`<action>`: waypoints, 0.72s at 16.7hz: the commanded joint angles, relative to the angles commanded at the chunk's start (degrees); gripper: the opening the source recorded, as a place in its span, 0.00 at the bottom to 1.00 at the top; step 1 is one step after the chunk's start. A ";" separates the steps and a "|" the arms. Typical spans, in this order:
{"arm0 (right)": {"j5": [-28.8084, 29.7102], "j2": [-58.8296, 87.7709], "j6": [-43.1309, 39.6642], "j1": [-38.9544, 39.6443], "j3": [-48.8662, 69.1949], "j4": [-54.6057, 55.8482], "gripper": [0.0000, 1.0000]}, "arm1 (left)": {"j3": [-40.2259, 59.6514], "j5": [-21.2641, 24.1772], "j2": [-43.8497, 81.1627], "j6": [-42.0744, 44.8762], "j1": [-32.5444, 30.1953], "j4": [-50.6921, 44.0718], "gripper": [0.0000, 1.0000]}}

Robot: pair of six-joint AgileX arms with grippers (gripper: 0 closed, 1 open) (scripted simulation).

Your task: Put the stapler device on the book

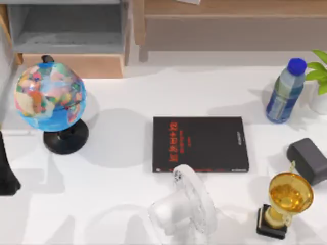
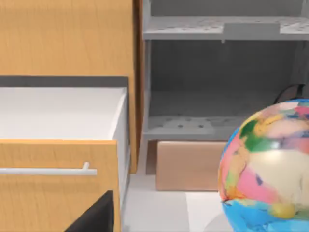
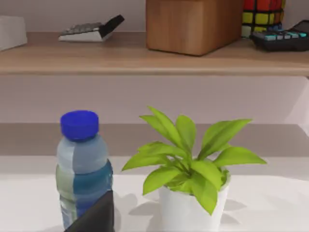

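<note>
At frame center lies the book (image 1: 200, 144); my left arm (image 1: 7, 171) sits far left, grip state unreadable.

Not much of our body to see here: just beside the globe (image 1: 49, 98), our left arm (image 1: 7, 171) is a plain matte black chunk, tapered, no markings. Each wrist view catches a dark, angular finger (image 2: 94, 217) wedge (image 3: 94, 216).
</note>
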 joint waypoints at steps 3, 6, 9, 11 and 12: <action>0.00 0.00 0.00 0.00 0.00 0.00 1.00 | 0.47 0.00 0.47 0.07 0.06 -0.30 1.00; 0.00 0.00 0.00 0.00 0.00 0.00 1.00 | 5.06 -0.03 5.03 0.72 0.73 -3.21 1.00; 0.00 0.00 0.00 0.00 0.00 0.00 1.00 | 14.13 -0.06 14.06 2.04 2.08 -8.88 1.00; 0.00 0.00 0.00 0.00 0.00 0.00 1.00 | 22.39 -0.08 22.33 3.27 3.37 -13.95 1.00; 0.00 0.00 0.00 0.00 0.00 0.00 1.00 | 26.99 -0.09 26.94 3.96 4.10 -16.75 1.00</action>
